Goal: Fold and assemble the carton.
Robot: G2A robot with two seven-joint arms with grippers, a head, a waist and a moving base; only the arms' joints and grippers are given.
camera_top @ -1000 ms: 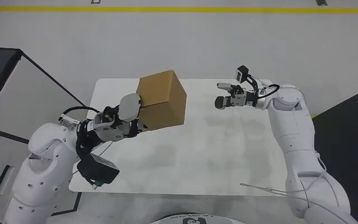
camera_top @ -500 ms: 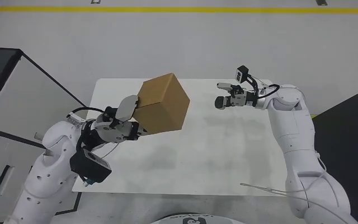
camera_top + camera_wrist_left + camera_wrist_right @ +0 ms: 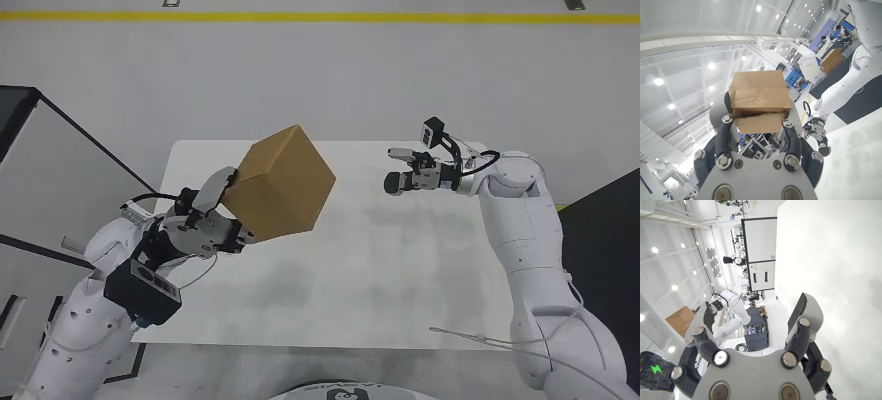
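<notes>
Left gripper (image 3: pixel 757 108) jaws are clamped on the carton (image 3: pixel 282 188), holding it tilted, up off the table (image 3: pixel 400 270) on the left side. Right gripper (image 3: pixel 754 309) jaws are wide apart, hovering over the far right part.

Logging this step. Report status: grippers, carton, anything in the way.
Left gripper shut on carton, held tilted over table. Right gripper open, well apart. End flaps folded in, seam gapping. Bare table between grippers.

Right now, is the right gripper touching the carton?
Apart. In the top view the right gripper, jaws open, hangs across a stretch of bare table from the carton.
</notes>
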